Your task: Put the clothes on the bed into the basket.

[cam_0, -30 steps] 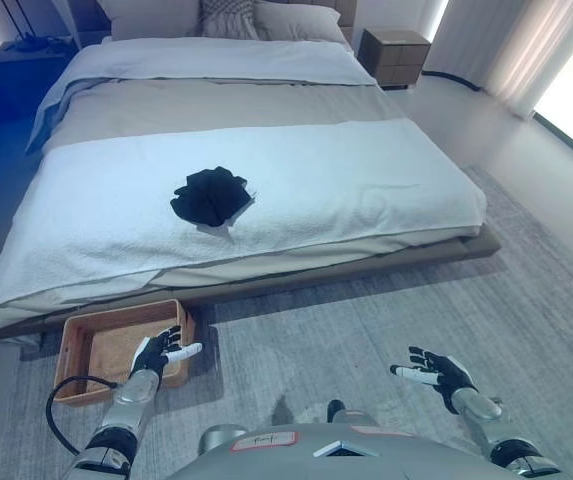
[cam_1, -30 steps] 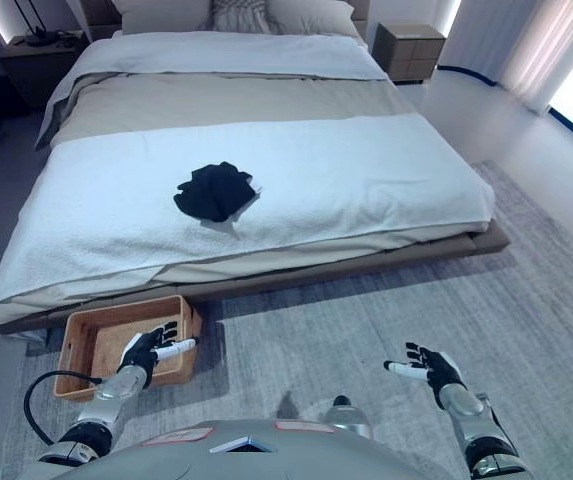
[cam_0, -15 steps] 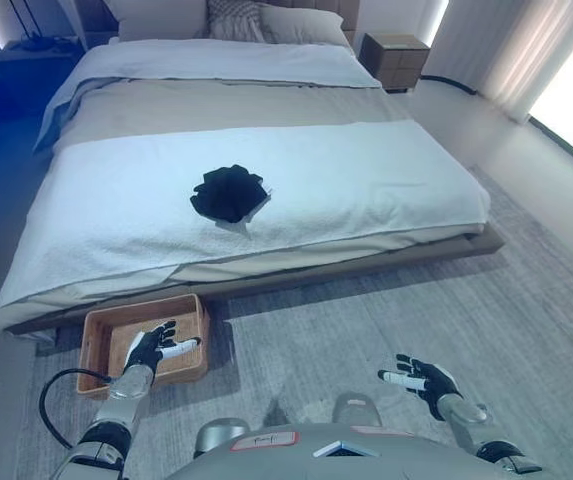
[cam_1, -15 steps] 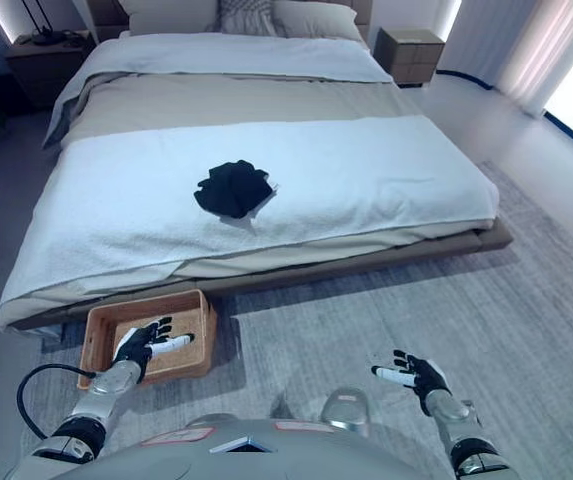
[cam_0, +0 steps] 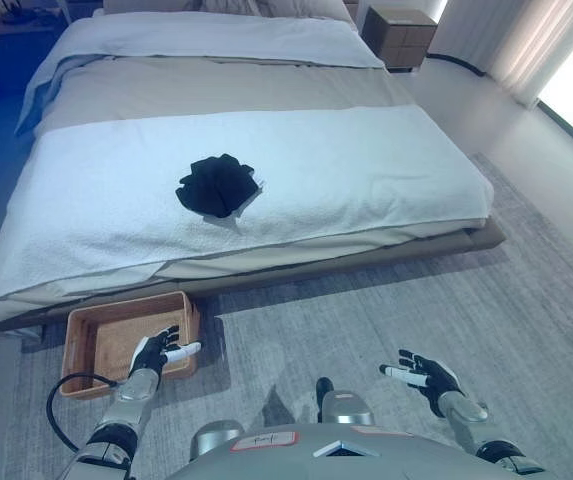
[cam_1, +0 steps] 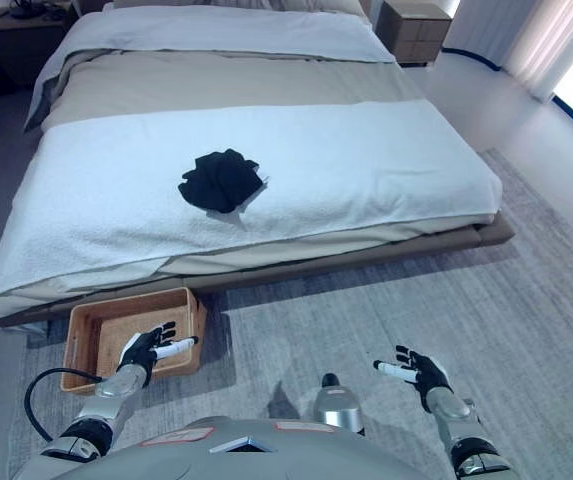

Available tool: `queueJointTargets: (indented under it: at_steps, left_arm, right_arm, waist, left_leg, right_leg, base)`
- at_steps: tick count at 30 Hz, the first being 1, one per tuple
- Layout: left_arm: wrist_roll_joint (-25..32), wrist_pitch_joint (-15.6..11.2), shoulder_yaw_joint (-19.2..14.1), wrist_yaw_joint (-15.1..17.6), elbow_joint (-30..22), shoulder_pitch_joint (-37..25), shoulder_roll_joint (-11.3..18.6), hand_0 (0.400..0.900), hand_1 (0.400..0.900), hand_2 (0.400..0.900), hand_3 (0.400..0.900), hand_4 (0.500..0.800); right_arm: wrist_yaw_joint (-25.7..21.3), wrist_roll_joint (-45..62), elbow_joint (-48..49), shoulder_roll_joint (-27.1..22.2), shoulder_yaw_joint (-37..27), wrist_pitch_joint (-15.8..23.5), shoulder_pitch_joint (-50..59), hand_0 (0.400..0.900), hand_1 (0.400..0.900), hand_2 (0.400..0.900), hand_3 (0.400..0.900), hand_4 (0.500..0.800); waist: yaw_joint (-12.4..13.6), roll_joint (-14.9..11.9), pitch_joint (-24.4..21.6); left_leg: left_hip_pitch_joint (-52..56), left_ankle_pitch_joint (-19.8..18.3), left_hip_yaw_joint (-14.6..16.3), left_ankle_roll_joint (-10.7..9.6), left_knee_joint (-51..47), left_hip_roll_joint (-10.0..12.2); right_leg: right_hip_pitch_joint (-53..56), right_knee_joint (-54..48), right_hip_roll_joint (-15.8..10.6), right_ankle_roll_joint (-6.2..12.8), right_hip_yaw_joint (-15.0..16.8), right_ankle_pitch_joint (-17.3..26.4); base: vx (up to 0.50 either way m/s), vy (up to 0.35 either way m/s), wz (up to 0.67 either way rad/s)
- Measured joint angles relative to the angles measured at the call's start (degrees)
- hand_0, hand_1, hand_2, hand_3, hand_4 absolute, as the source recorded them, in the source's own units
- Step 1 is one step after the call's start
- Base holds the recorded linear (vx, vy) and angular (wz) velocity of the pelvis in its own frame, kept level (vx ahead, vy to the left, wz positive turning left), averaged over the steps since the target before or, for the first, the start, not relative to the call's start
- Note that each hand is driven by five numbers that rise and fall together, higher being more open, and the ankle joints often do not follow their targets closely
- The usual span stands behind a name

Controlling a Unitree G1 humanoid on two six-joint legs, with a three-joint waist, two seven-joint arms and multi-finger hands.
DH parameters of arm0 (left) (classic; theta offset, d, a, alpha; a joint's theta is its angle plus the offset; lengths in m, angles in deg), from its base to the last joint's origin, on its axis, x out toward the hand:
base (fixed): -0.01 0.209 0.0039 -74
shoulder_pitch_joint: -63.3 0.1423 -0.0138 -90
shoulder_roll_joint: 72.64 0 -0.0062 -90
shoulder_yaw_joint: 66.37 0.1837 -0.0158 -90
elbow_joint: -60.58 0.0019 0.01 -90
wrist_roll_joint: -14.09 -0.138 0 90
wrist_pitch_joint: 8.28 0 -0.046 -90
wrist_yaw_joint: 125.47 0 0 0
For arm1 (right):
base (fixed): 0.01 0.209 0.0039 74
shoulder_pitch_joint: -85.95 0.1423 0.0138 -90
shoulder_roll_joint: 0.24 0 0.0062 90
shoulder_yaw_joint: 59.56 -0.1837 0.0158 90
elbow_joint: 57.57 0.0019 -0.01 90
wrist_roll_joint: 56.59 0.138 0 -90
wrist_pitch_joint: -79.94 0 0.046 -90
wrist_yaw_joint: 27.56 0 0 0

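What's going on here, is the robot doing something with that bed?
The robot stands on the rug at the foot of the bed, with nothing in either hand. A crumpled black garment lies on the white blanket, not yet picked up. The left hand hovers open over the near edge of the empty wicker basket on the floor, and the right hand is open over the rug.

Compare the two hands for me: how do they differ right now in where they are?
The left hand hangs over the near right corner of the wooden basket, close to the bed; the right hand hangs over bare grey carpet, away from the basket. The left hand is nearer the black clothes. Both are open, fingers spread, holding nothing.
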Motion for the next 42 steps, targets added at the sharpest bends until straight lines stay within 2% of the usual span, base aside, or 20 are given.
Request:
queueJointTargets:
  at_steps: [2,5,7,9,11,13,16,18,21,24,25,26,27,30,31,34,37,38,40,42]
  left_arm:
    - [0.1,0.0,0.1,0.5,0.0,-0.8,-0.3,0.900,0.900,0.900,0.900,0.800]
    - [0.6,0.0,0.0,1.6,0.6,-2.1,0.1,0.900,0.900,0.900,0.900,0.800]
    - [1.3,0.0,0.2,2.2,1.7,-3.0,-0.7,0.900,0.900,0.900,0.900,0.800]
    - [2.3,0.0,2.4,2.4,2.3,-3.8,-2.1,0.900,0.900,0.900,0.900,0.800]
    - [2.9,-0.1,3.1,2.5,2.3,-5.8,-3.0,0.900,0.900,0.900,0.900,0.800]
    - [4.0,-0.4,3.4,3.2,3.7,-8.5,-3.1,0.900,0.900,0.900,0.900,0.800]
    - [5.0,-0.4,3.5,4.0,4.8,-11.9,-2.8,0.900,0.900,0.900,0.900,0.800]
    - [5.0,-0.4,4.7,4.0,5.0,-14.5,-2.5,0.900,0.900,0.900,0.900,0.800]
    - [5.1,-0.4,6.2,4.0,5.5,-15.6,-2.7,0.900,0.900,0.900,0.900,0.800]
    - [6.7,-0.3,7.6,4.0,6.1,-16.4,-2.7,0.900,0.900,0.900,0.900,0.800]
    - [6.7,-0.3,7.7,4.0,6.4,-17.5,-2.7,0.900,0.900,0.900,0.900,0.800]
    - [6.7,-0.3,7.8,4.0,7.0,-18.8,-2.8,0.900,0.900,0.900,0.900,0.800]
    - [6.7,-0.2,7.7,4.1,7.5,-19.2,-2.7,0.900,0.900,0.900,0.900,0.800]
    - [6.8,-0.2,7.6,4.5,7.8,-19.4,-2.5,0.900,0.900,0.900,0.900,0.800]
    - [6.8,-0.3,7.6,4.6,7.8,-19.5,-2.5,0.900,0.900,0.900,0.900,0.800]
    - [6.8,-0.3,7.6,4.8,8.6,-19.4,-2.4,0.900,0.900,0.900,0.900,0.800]
    - [7.2,-0.3,7.5,4.9,9.0,-19.3,-2.4,0.900,0.900,0.900,0.900,0.800]
    - [7.2,-0.3,7.4,4.9,9.1,-19.2,-2.3,0.900,0.900,0.900,0.900,0.800]
    - [7.2,-0.3,7.1,5.2,9.5,-19.0,-2.3,0.900,0.900,0.900,0.900,0.800]
    - [7.2,-0.4,6.8,5.2,9.5,-18.9,-2.1,0.900,0.900,0.900,0.900,0.800]
  right_arm:
    - [-0.1,0.1,0.4,-0.1,0.1,0.0,0.1,0.900,0.900,0.900,0.900,0.800]
    - [-0.2,0.1,1.6,-0.1,0.6,0.1,0.3,0.900,0.900,0.900,0.900,0.800]
    - [-0.6,0.1,1.4,-0.4,0.6,0.0,0.4,0.900,0.900,0.900,0.900,0.800]
    - [-1.3,0.4,1.4,-2.1,0.6,0.1,0.7,0.900,0.900,0.900,0.900,0.800]
    - [-1.4,0.6,1.3,-4.3,0.6,0.2,2.4,0.900,0.900,0.900,0.900,0.800]
    - [-2.3,2.0,-0.1,-5.7,0.7,0.5,5.9,0.900,0.900,0.900,0.900,0.800]
    - [-3.4,2.7,-0.8,-5.9,0.6,1.6,8.4,0.900,0.900,0.900,0.900,0.800]
    - [-3.7,2.8,-0.9,-5.7,0.5,1.7,8.9,0.900,0.900,0.900,0.900,0.800]
    - [-4.1,4.5,-2.0,-5.6,0.5,2.1,9.1,0.900,0.900,0.900,0.900,0.800]
    - [-5.4,5.4,-3.0,-5.2,0.5,2.1,8.9,0.900,0.900,0.900,0.900,0.800]
    - [-6.0,6.3,-3.0,-5.0,0.6,2.1,8.9,0.900,0.900,0.900,0.900,0.800]
    - [-6.3,6.6,-3.5,-4.7,0.6,2.2,9.2,0.900,0.900,0.900,0.900,0.800]
    - [-6.4,6.7,-4.1,-4.5,0.9,2.4,9.7,0.900,0.900,0.900,0.900,0.800]
    - [-6.9,6.7,-4.6,-4.2,1.1,2.7,10.2,0.900,0.900,0.900,0.900,0.800]
    - [-7.2,6.7,-4.7,-4.2,1.1,2.6,10.4,0.900,0.900,0.900,0.900,0.800]
    - [-7.5,6.7,-4.7,-4.1,1.7,2.7,11.7,0.900,0.900,0.900,0.900,0.800]
    - [-7.5,6.6,-5.2,-4.1,2.2,2.7,11.3,0.900,0.900,0.900,0.900,0.800]
    - [-7.5,6.6,-5.2,-4.1,2.2,2.7,11.2,0.900,0.900,0.900,0.900,0.800]
    - [-7.5,6.6,-5.1,-4.1,2.2,2.7,11.3,0.900,0.900,0.900,0.900,0.800]
    - [-7.5,6.6,-5.2,-4.0,2.2,2.8,11.1,0.900,0.900,0.900,0.900,0.800]
  waist:
    - [-1.2,0.9,-0.1]
    - [-2.8,1.4,-0.4]
    - [-4.3,3.3,-1.3]
    - [-4.1,7.3,-2.0]
    - [-4.1,8.9,-1.5]
    - [-4.0,9.4,-1.4]
    - [-4.0,8.6,-1.1]
    - [-3.8,6.4,-0.3]
    - [-3.7,4.9,0.7]
    - [-3.4,3.5,1.5]
    - [-3.3,2.3,2.5]
    - [-2.1,0.8,3.7]
    - [-1.6,0.6,4.0]
    - [0.6,0.7,5.4]
    - [1.1,1.2,5.9]
    - [3.3,3.5,7.7]
    - [4.3,4.7,8.5]
    - [4.6,4.9,8.5]
    - [4.9,5.4,8.4]
    - [5.5,5.8,8.4]
  left_leg:
    - [0.7,0.0,-2.0,1.1,-1.6,0.9]
    - [-0.4,-0.8,-3.4,0.4,-1.8,2.3]
    - [-1.3,-2.1,-5.9,-1.2,-2.1,4.7]
    - [-1.4,-1.4,-6.2,-3.2,-2.0,8.7]
    - [-4.2,-1.2,-6.9,-3.9,1.6,9.2]
    - [-6.3,0.2,-6.9,-5.9,3.9,9.6]
    - [-7.5,1.6,-7.6,-8.2,5.2,10.8]
    - [-11.8,1.8,-8.1,-9.4,12.9,10.8]
    - [-16.2,4.5,-8.3,-9.7,21.5,11.4]
    - [-17.2,9.0,-7.9,-9.2,25.7,11.8]
    - [-19.8,10.4,-7.9,-10.0,29.1,11.1]
    - [-21.5,9.4,-6.1,-9.3,32.7,10.2]
    - [-24.5,8.1,-4.8,-9.7,32.7,9.5]
    - [-25.8,8.3,-1.4,-9.2,22.4,9.6]
    - [-25.9,8.5,-1.2,-9.2,16.6,9.9]
    - [-27.0,12.1,-1.2,-9.2,4.4,11.3]
    - [-28.3,13.5,-1.0,-9.2,-0.2,11.1]
    - [-28.6,13.5,-1.1,-9.2,-0.4,11.1]
    - [-28.6,13.8,-0.9,-8.8,-1.0,11.2]
    - [-28.5,13.8,-0.7,-8.8,-0.8,11.2]
  right_leg:
    - [-3.0,3.2,1.1,-0.10,0.6,-1.9]
    - [-7.2,2.4,2.0,-0.85,0.5,-1.0]
    - [-9.2,2.8,3.4,-3.62,-1.0,0.5]
    - [-9.3,4.6,6.5,-6.15,-3.6,-1.2]
    - [-11.7,8.7,6.9,-7.54,-4.7,-3.6]
    - [-14.0,11.7,7.7,-8.68,-5.2,-5.2]
    - [-14.7,12.7,9.3,-9.34,-5.8,-8.0]
    - [-14.3,12.4,9.6,-10.93,-6.1,-8.7]
    - [-12.4,12.4,12.0,-12.58,-6.9,-9.1]
    - [-10.1,11.3,12.3,-14.08,-7.5,-9.7]
    - [-9.0,10.2,12.2,-16.84,-7.2,-9.7]
    - [-8.1,8.8,11.9,-16.86,-6.8,-7.7]
    - [-7.0,7.0,12.2,-17.22,-6.4,-7.3]
    - [-4.4,4.0,14.6,-16.57,-5.0,-7.1]
    - [-3.4,2.4,15.8,-15.58,-4.3,-6.2]
    - [-0.8,-0.4,19.2,-16.02,-1.8,-5.8]
    - [1.1,-0.7,20.7,-19.47,-0.8,-5.2]
    - [1.2,-0.3,21.0,-21.38,0.2,-5.6]
    - [1.6,-0.6,21.2,-21.07,2.0,-5.7]
    - [1.7,-0.4,21.2,-21.98,3.2,-4.8]
  base:
    - [0.18,-0.141,0.27]
    - [0.18,-0.153,0.29]
    - [0.17,-0.137,0.39]
    - [0.14,-0.142,0.25]
    - [0.14,-0.146,0.06]
    - [0.14,-0.184,0.00]
    - [0.15,-0.223,0.02]
    - [0.15,-0.289,0.15]
    - [0.12,-0.245,0.10]
    - [0.11,-0.136,-0.13]
    - [0.13,-0.093,-0.29]
    - [0.12,-0.006,-0.36]
    - [0.19,-0.003,-0.53]
    - [0.23,0.065,-0.67]
    - [0.25,0.082,-0.64]
    - [0.21,0.056,-0.41]
    - [0.20,0.067,-0.32]
    - [0.22,0.122,-0.49]
    - [0.17,0.108,-0.36]
    - [0.13,0.126,-0.26]
